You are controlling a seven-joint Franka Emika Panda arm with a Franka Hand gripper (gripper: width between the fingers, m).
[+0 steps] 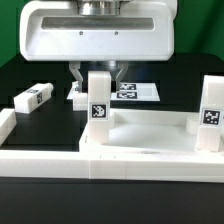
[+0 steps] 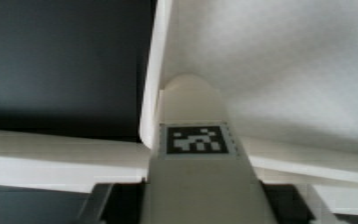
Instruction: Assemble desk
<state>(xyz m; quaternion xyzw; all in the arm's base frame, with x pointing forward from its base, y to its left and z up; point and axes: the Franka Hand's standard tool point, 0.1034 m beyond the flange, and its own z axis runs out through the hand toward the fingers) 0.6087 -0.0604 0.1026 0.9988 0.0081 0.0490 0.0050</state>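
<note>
– gripper [image 1: 99,82], wide or narrow?
– narrow, partly closed. clamps the held leg [image 1: 99,100] near its top, with fingers [image 1: 76,73] set against two opposite sides of it.
– same story from the wrist view?
– yes. looks down along the held leg [image 2: 195,115], gripper [image 2: 197,205] straddling it, with the tag [image 2: 195,140] on the leg's face just past the fingertips and the tabletop [image 2: 291,70] white beyond.
– pose of the arm?
– hangs straight down over the black table [image 1: 40,70], with the broad white hand body square to the exterior camera and filling the upper part of that view. runs out of frame above the hand, so cannot tell how the rest bends.
– and the desk parts?
– tabletop [image 1: 150,135] lying flat, rim up, just behind the border rail [image 1: 60,165]. held leg standing upright at the tabletop's corner on the exterior view's left, tag [image 1: 99,111] toward the camera; cannot tell whether seated there or only touching. second leg [image 1: 212,108] upright at the tabletop's end on the exterior view's right. third leg [image 1: 33,98] lying on its side on the table, well apart, toward the exterior view's left. marker board [image 1: 137,90] flat on the table behind the gripper.
</note>
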